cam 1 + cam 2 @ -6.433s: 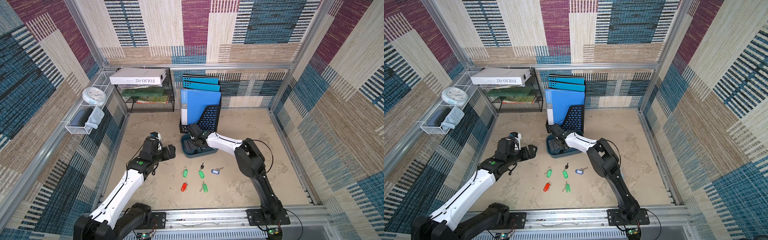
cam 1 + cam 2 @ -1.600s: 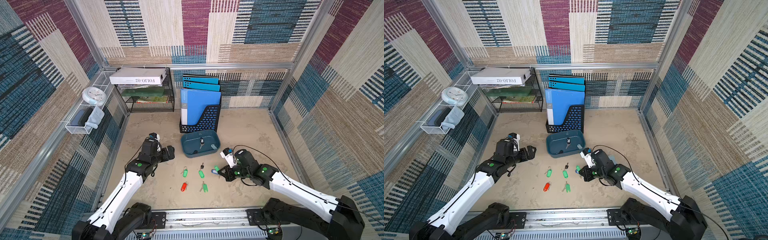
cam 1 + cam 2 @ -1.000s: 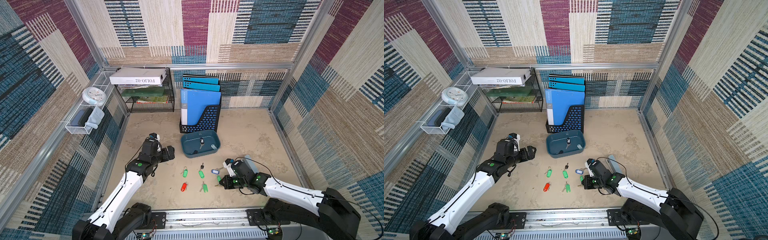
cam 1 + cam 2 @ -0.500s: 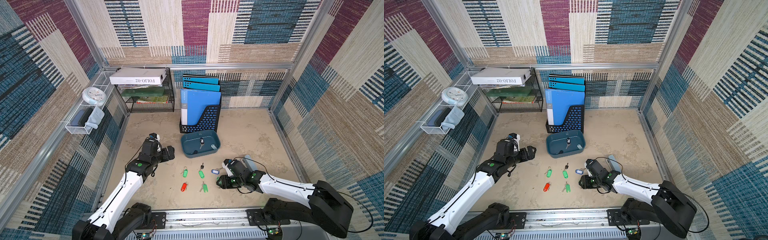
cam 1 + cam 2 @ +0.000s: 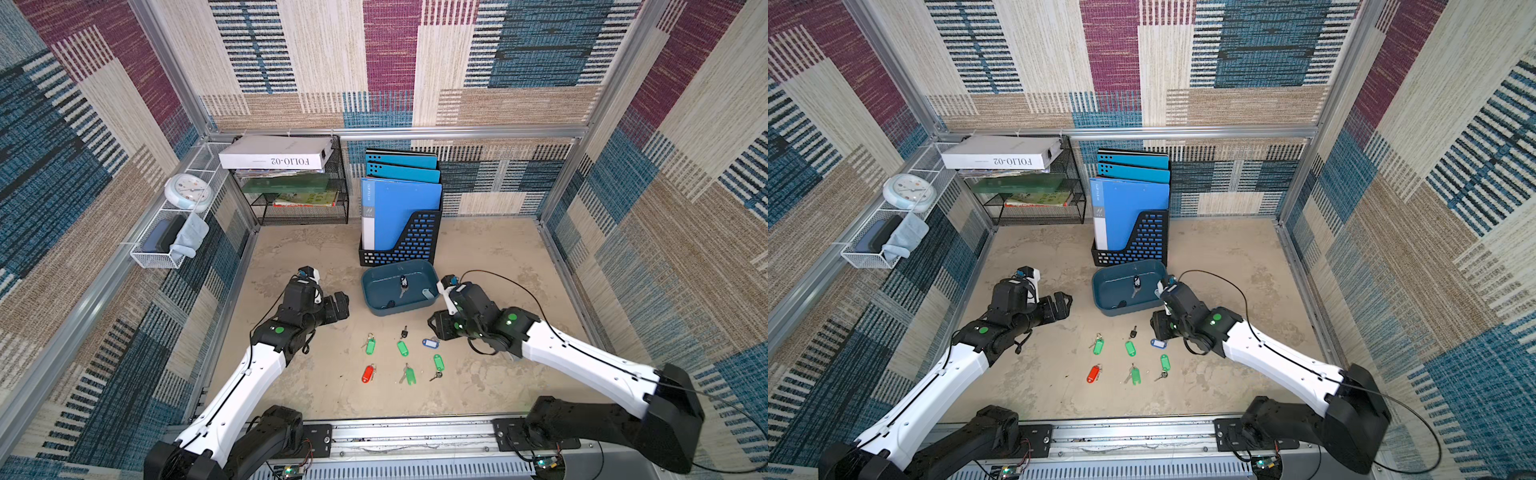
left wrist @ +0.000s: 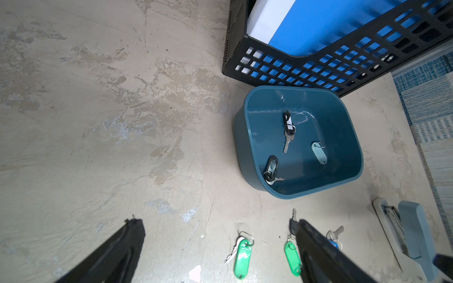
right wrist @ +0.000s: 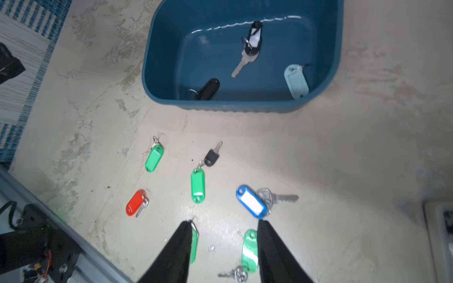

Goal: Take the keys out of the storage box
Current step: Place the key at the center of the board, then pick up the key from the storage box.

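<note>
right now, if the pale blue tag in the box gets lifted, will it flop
The pale blue tag looks like rigid plastic, so it probably stays stiff; its ring likely swings. It lies by the storage box wall, so a nudge may slide it.

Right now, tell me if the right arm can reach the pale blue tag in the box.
Probably yes: the right hand is open near the storage box, and the pale blue tag lies uncovered by the wall nearest it.
</note>
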Action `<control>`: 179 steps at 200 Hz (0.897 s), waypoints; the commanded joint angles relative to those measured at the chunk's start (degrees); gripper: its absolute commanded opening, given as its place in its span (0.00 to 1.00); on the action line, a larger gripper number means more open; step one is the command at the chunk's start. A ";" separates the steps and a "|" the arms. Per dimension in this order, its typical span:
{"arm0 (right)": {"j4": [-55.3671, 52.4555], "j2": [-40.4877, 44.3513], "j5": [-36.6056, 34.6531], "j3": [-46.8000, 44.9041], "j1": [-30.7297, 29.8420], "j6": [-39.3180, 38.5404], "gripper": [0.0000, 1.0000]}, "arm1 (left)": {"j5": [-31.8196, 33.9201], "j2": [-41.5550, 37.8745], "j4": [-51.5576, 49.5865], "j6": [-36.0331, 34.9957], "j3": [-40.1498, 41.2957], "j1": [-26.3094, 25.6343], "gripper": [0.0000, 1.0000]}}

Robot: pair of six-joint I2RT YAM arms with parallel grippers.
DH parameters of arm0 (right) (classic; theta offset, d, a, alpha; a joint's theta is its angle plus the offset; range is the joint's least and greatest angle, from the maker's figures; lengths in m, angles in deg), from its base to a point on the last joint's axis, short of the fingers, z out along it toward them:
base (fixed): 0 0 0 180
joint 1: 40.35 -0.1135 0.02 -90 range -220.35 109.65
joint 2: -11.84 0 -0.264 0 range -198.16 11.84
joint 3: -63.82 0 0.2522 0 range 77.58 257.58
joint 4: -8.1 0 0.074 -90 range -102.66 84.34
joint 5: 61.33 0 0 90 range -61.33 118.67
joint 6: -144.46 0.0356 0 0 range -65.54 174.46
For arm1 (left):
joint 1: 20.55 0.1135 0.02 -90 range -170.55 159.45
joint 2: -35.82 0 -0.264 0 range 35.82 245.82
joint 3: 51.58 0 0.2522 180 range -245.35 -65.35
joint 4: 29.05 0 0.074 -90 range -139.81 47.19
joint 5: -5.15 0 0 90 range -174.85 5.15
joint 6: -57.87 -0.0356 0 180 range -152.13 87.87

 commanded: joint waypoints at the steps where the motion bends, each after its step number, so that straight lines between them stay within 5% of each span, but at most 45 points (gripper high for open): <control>1: 4.28 -10.33 -1.93 8.07 -0.06 -5.90 0.46 | -3.98 0.44 2.91 1.78 0.71 0.04 0.99; 26: -0.68 -27.07 -4.74 24.14 -0.06 -7.10 0.70 | -5.84 0.85 4.40 3.88 0.96 0.09 0.99; 70: -5.01 -42.04 -10.58 37.75 1.37 -5.60 0.74 | -3.81 0.14 2.95 2.86 0.60 0.09 0.99; 179: -2.25 -53.68 -6.89 43.95 6.98 -6.32 0.35 | 0.37 0.46 1.93 0.06 0.40 0.09 0.99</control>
